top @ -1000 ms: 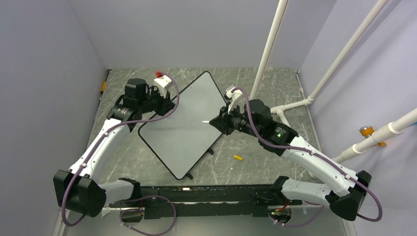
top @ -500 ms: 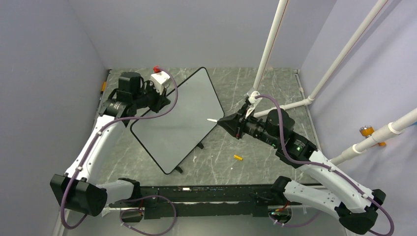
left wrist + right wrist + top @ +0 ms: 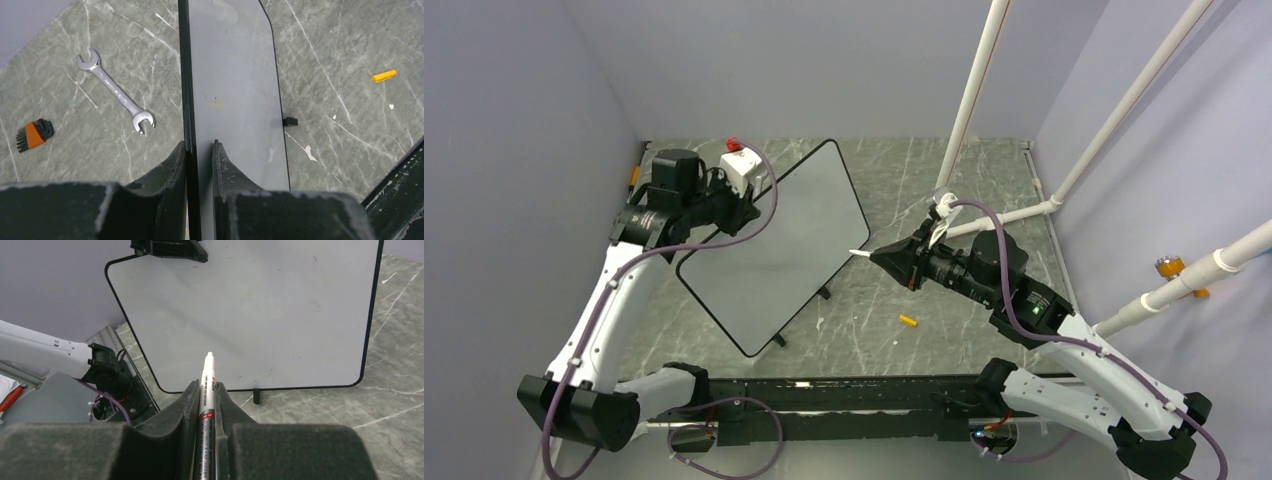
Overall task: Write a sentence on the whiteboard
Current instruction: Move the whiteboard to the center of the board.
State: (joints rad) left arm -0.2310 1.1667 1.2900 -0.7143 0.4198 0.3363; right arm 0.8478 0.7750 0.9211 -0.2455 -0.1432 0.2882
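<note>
The whiteboard (image 3: 774, 245) is a white board with a thin black rim, held up at a tilt. Its face is blank; no sentence shows on it. My left gripper (image 3: 746, 205) is shut on its upper left edge. In the left wrist view the fingers (image 3: 200, 145) clamp the board (image 3: 235, 75) seen edge-on. My right gripper (image 3: 886, 260) is shut on a white marker (image 3: 861, 253) whose tip points at the board's right edge, a little apart from it. In the right wrist view the marker (image 3: 207, 371) sticks out of the jaws toward the board (image 3: 250, 305).
A yellow marker cap (image 3: 908, 321) lies on the marble table to the right of the board. A wrench (image 3: 115, 92) and a hex key set (image 3: 34, 135) lie behind the board. White pipes (image 3: 969, 100) rise at the back right.
My left arm has swung the whiteboard leftward and more upright. My right arm has drawn back to the right with the marker, off the board's face.
</note>
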